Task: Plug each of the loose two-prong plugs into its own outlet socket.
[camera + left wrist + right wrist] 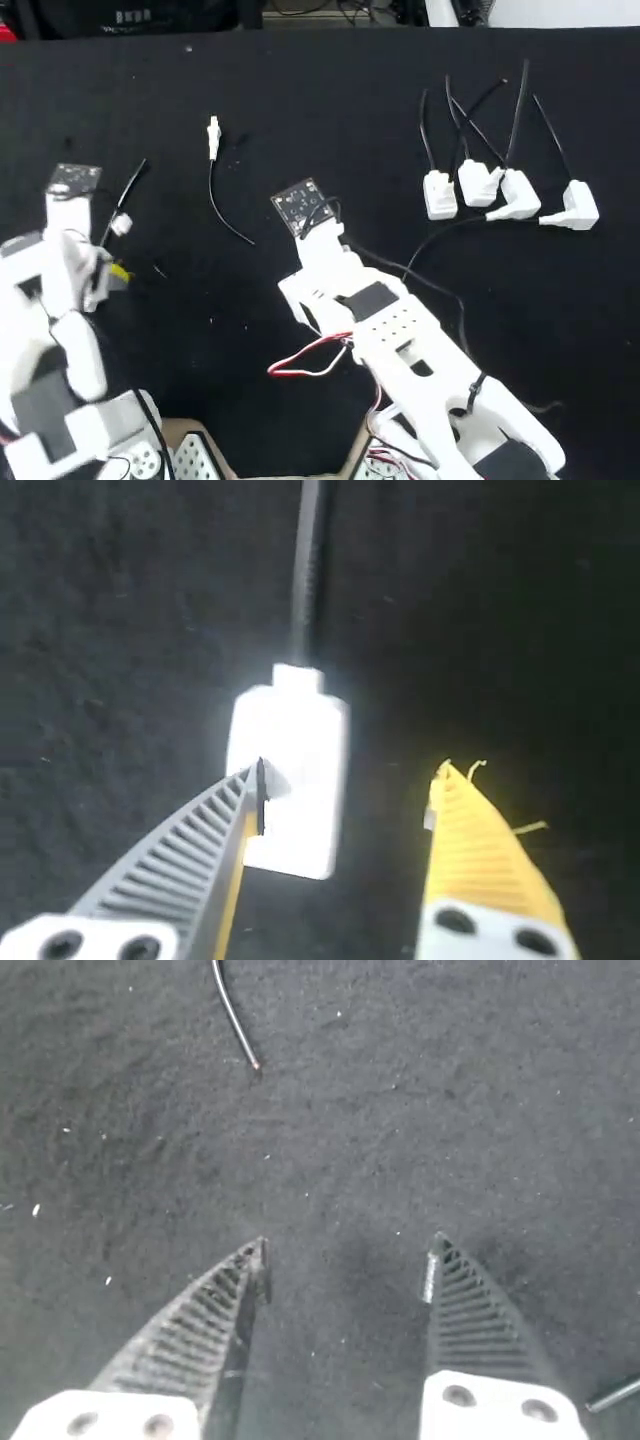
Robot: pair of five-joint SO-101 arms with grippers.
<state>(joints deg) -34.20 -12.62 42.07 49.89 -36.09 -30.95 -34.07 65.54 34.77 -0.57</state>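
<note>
plug (292, 745) lies between the left gripper's (349, 773) parted jaws, beside one finger.

A row of white plastic outlet sockets (478, 185) stood near the far right corner of the black cloth-covered tabletop (330, 90). A small white two-prong plug (213, 135) lay left of centre toward the far edge. A second white plug (122, 225) lay by the left edge, between the jaws of the left gripper (349, 772).

The left gripper (349, 770) points downward, jaws apart. The right gripper (348, 1243) also points down, jaws slightly less wide.
</note>
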